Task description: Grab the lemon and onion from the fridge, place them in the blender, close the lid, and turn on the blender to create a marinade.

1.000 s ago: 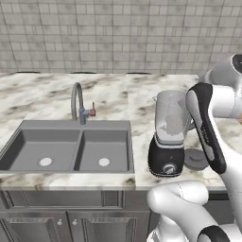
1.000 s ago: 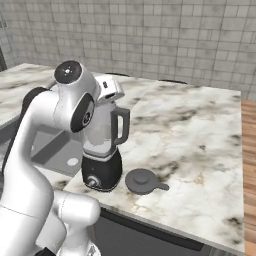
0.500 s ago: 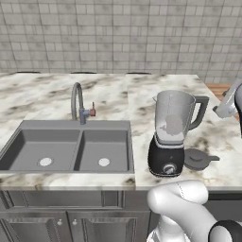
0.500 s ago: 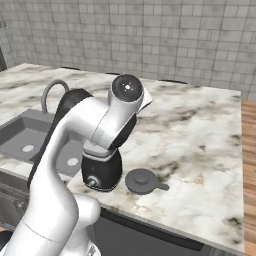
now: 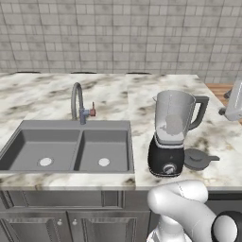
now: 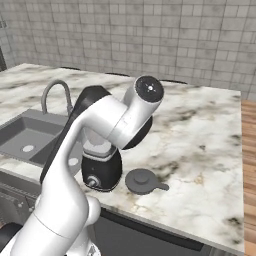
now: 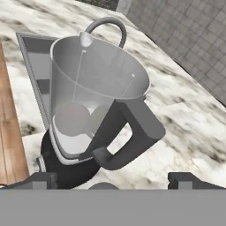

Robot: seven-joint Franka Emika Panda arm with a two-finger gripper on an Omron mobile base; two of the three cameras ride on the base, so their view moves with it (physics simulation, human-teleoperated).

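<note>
Just beyond the spread, empty fingertips (image 7: 39,180) — the blender (image 7: 95,114), handle toward them, lid (image 5: 197,159) beside it.

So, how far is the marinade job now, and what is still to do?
Two round things already sit inside the blender jar, too grey through the glass to tell which is which. The gripper is open and holds nothing. The lid lies on the counter beside the base, so closing the jar and turning the knob remain.

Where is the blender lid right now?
The lid lies flat on the marble counter, just right of the blender base in the left base view, not on the jar.
</note>
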